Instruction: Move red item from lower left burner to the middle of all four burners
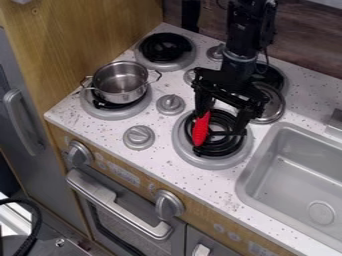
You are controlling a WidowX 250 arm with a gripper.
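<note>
The black gripper [220,123] hangs over the front right burner [212,162], its fingers spread apart with a gap between them. The red item [201,129], slim and elongated, stands or leans over the left part of that burner's black coils, just below the gripper's left finger. Its upper end meets or is overlapped by that finger, and I cannot tell whether they touch. A little red shows between the two fingers.
A metal pot [120,82] sits on the front left burner. Behind it is the back left burner [165,50]. A round metal lid [272,107] lies by the back right burner. Small grey knobs [171,104] stand between the burners. The sink [294,172] is at the right.
</note>
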